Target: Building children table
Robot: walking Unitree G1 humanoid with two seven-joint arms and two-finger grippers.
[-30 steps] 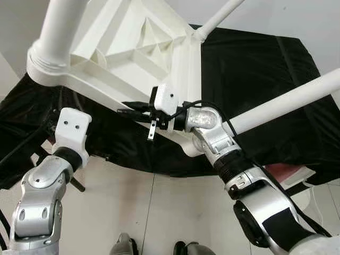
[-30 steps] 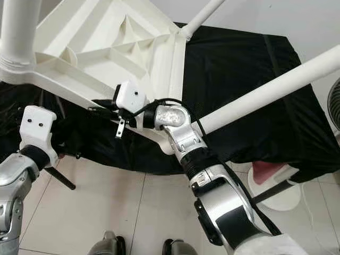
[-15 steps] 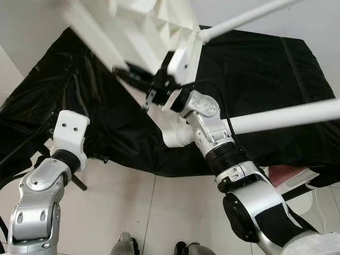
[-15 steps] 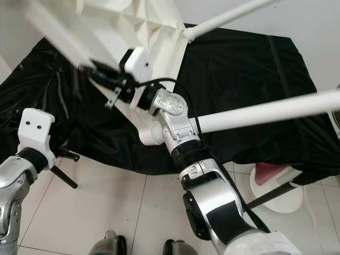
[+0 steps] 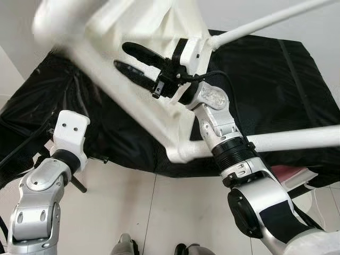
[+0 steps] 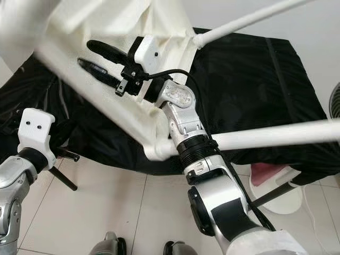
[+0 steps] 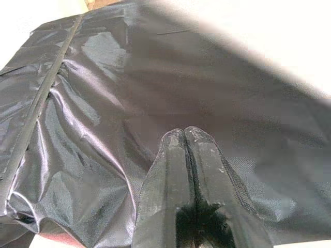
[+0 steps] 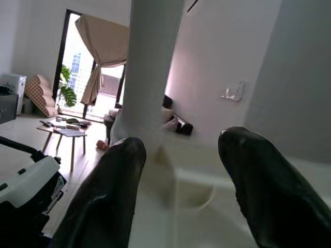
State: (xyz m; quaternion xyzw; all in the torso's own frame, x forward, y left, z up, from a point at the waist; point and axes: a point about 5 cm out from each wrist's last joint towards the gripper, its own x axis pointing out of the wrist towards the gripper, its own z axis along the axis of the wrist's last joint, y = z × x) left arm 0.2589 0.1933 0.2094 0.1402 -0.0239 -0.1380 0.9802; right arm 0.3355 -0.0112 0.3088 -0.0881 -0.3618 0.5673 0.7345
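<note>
Black sheeting (image 5: 276, 95) drapes the bench behind everything, above pale floor tiles. From the fingers outward: the right gripper (image 5: 135, 62) has its two black fingers (image 5: 142, 52) spread, over the underside of the white children table (image 5: 133, 101), which is upside down, lifted and blurred. One leg (image 8: 150, 67) rises between those fingers; another leg (image 5: 297, 137) runs off to the right. The table's long edge slants from upper left down toward the right elbow. The left gripper (image 7: 192, 194), fingers pressed together and empty, points at the sheeting, below the table and farther from it; the right arm seems to carry the work.
</note>
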